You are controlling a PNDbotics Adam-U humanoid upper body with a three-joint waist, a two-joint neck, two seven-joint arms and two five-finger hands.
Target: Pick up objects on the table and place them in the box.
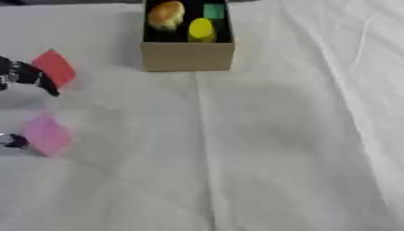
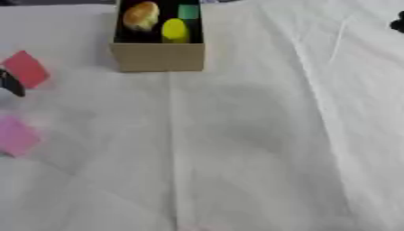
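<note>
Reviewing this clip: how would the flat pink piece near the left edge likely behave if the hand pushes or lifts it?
The pink piece looks thin and flat on the white cloth, so it would probably slide rather than roll or tip. It seems light. With so little edge showing, the left hand may find it hard to pinch.

Matt brown cardboard box (image 1: 187, 56) on creased white cloth (image 1: 268, 149); glossy yellow item (image 1: 200, 29) inside.
</note>
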